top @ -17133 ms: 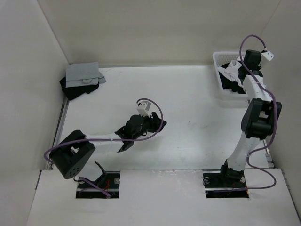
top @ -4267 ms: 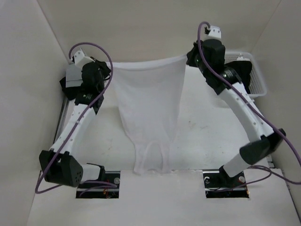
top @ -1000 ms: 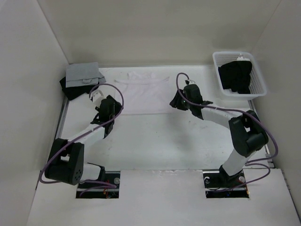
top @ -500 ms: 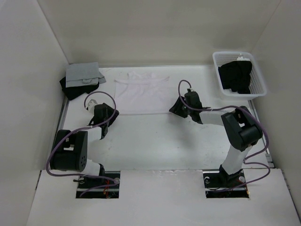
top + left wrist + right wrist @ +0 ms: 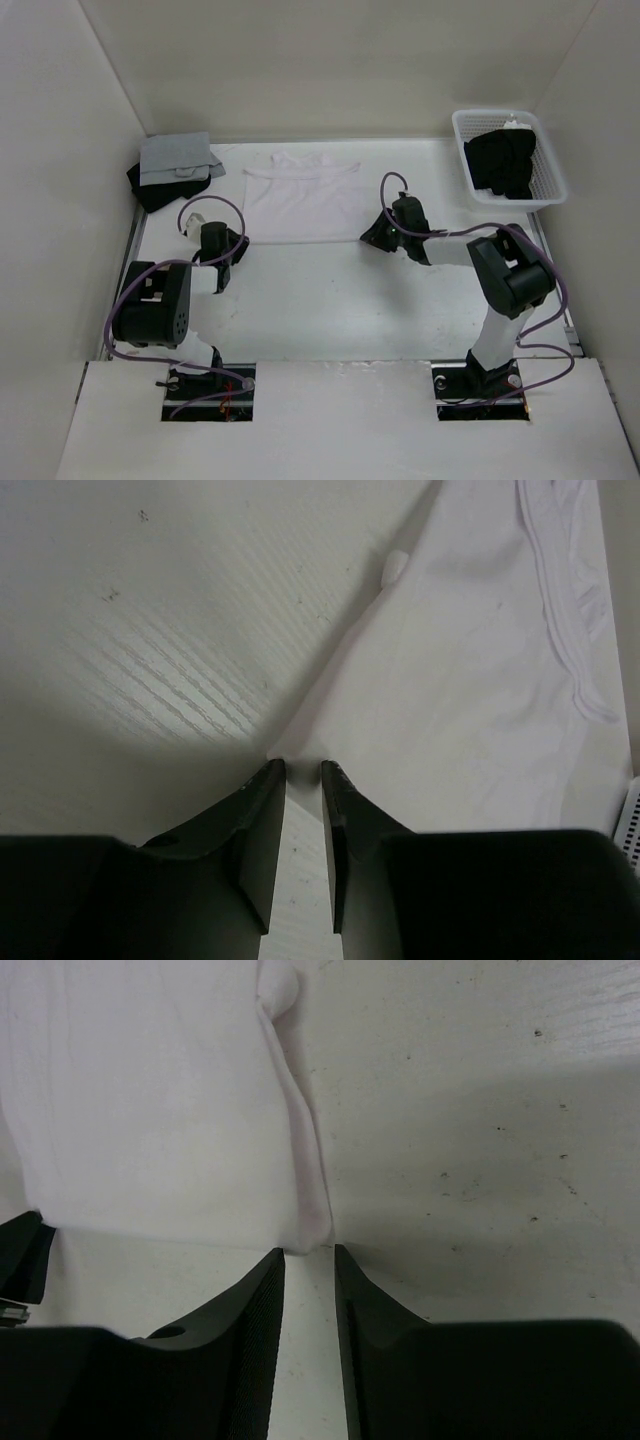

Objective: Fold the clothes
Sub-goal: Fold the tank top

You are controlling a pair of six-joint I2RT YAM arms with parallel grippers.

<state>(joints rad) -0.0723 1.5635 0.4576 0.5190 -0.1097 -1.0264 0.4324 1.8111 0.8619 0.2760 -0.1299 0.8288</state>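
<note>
The shirt (image 5: 300, 200) lies flat on the table (image 5: 330, 310), upper middle of the top view. The left gripper (image 5: 300, 770) has its fingers a narrow gap apart, with the shirt's lower left corner right at their tips. The right gripper (image 5: 310, 1252) is likewise narrowly parted at the lower right corner. A basket (image 5: 556, 186) sits at upper right.

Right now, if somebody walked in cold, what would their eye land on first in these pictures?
A white shirt lies spread flat at the far middle of the table, with the left claw and the right claw each pointed at a near corner, jaws slightly apart. A white basket of black clothes sits far right, and a grey cloth tops a black pile far left.
</note>
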